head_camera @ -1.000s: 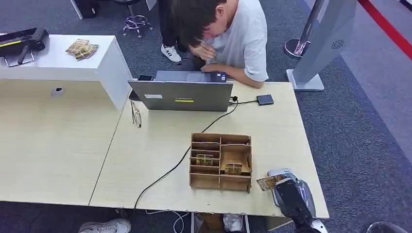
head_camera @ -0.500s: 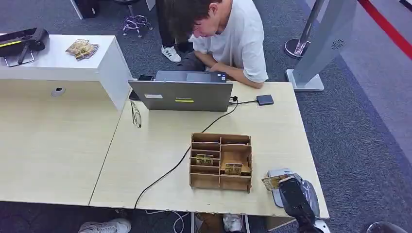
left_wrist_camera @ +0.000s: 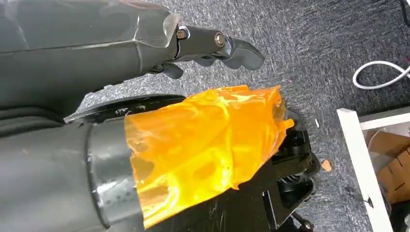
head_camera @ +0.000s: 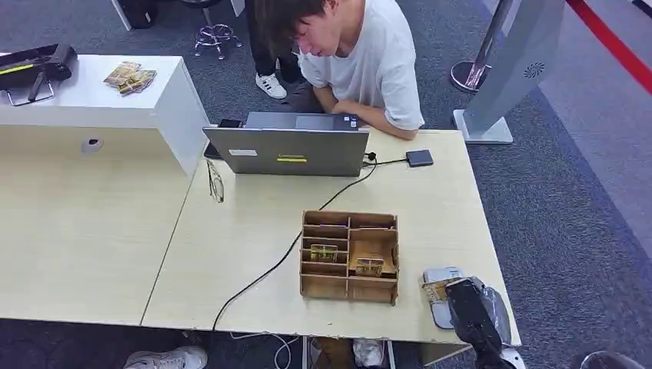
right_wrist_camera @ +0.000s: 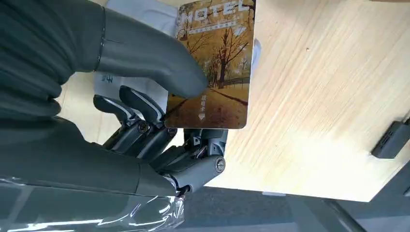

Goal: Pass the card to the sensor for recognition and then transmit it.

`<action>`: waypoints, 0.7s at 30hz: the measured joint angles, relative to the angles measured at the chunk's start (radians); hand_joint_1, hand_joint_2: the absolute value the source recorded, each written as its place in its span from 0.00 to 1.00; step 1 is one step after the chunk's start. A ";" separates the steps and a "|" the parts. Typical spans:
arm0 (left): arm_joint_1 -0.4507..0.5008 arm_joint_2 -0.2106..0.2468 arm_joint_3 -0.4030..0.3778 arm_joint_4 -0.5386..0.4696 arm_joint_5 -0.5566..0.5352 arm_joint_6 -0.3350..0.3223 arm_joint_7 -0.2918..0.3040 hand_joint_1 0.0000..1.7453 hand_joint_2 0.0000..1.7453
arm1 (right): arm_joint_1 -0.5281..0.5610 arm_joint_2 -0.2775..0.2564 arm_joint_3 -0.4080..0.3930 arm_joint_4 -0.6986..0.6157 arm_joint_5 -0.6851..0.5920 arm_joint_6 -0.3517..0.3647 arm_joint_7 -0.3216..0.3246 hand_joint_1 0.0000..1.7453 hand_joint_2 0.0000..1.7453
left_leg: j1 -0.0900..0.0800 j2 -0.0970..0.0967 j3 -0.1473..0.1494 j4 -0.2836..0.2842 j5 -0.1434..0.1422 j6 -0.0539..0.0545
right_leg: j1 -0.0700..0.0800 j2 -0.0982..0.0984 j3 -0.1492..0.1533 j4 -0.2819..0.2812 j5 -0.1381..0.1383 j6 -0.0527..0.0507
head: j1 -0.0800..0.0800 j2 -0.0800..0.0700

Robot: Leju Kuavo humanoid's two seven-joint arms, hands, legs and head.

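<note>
Card (right_wrist_camera: 215, 65) pinched in right robot hand (head_camera: 467, 306) over the grey sensor (head_camera: 436, 286) at five o'clock; we'd hold it flat, low. Left robot hand (left_wrist_camera: 212, 46) clenched, empty.

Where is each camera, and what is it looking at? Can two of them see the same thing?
Head view: high on the robot, looking forward and down at the table, the wooden organizer and a person at a laptop; the right hand comes in from below.
Left wrist view: behind the left hand, looking down at grey carpet; orange film covers part of the arm.
Right wrist view: behind the right hand, looking at the card it holds over the tabletop.
Shared: head and right wrist views both show the right hand, card and table.
</note>
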 joint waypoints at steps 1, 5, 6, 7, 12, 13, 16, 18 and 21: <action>0.000 0.000 0.000 0.000 0.000 0.000 0.000 0.00 0.00 | -0.002 0.002 -0.003 0.003 0.003 0.000 0.002 1.00 1.00 | 0.000 0.000 0.000 0.000 0.000 0.000 | 0.000 0.000 0.000 0.000 0.000 0.000 | 0.000 0.000; 0.000 0.000 0.000 0.000 0.002 0.000 0.000 0.00 0.00 | -0.006 0.010 -0.016 0.014 0.011 0.000 0.004 1.00 1.00 | 0.000 0.000 0.000 0.000 0.000 0.000 | 0.000 0.000 0.000 0.000 0.000 0.000 | 0.000 0.000; 0.000 0.000 0.000 0.000 0.002 0.000 0.000 0.00 0.00 | -0.006 0.011 -0.018 0.016 0.012 0.000 0.003 1.00 1.00 | 0.000 0.000 0.000 0.000 0.000 0.000 | 0.000 0.000 0.000 0.000 0.000 0.000 | 0.000 0.000; 0.000 -0.001 0.000 0.000 0.002 0.000 0.000 0.00 0.00 | -0.007 0.013 -0.019 0.018 0.015 0.000 0.002 1.00 1.00 | 0.000 0.000 0.000 0.000 0.000 0.000 | 0.000 0.000 0.000 0.000 0.000 0.000 | 0.000 0.000; 0.000 -0.002 0.000 0.000 0.003 0.000 0.000 0.00 0.00 | -0.011 0.021 -0.026 0.025 0.029 -0.001 0.006 1.00 1.00 | 0.000 0.000 0.000 0.000 0.000 0.000 | 0.000 0.000 0.000 0.000 0.000 0.000 | 0.000 0.000; 0.000 -0.002 0.000 0.000 0.003 0.000 0.000 0.00 0.00 | -0.011 0.022 -0.027 0.027 0.031 -0.001 0.006 1.00 1.00 | 0.000 0.000 0.000 0.000 0.000 0.000 | 0.000 0.000 0.000 0.000 0.000 0.000 | 0.000 0.000; 0.000 -0.002 0.000 0.000 0.004 0.000 0.000 0.00 0.00 | -0.013 0.028 -0.034 0.032 0.039 -0.001 0.006 1.00 1.00 | 0.000 0.000 0.000 0.000 0.000 0.000 | 0.000 0.000 0.000 0.000 0.000 0.000 | 0.000 0.000; 0.000 -0.002 0.000 0.000 0.005 0.000 0.000 0.00 0.00 | -0.015 0.032 -0.040 0.036 0.043 -0.001 0.005 1.00 1.00 | 0.000 0.000 0.000 0.000 0.000 0.000 | 0.000 0.000 0.000 0.000 0.000 0.000 | 0.000 0.000; 0.000 -0.002 0.000 0.000 0.005 0.000 0.000 0.00 0.00 | -0.017 0.037 -0.044 0.040 0.049 -0.001 0.006 1.00 1.00 | 0.000 0.000 0.000 0.000 0.000 0.000 | 0.000 0.000 0.000 0.000 0.000 0.000 | 0.000 0.000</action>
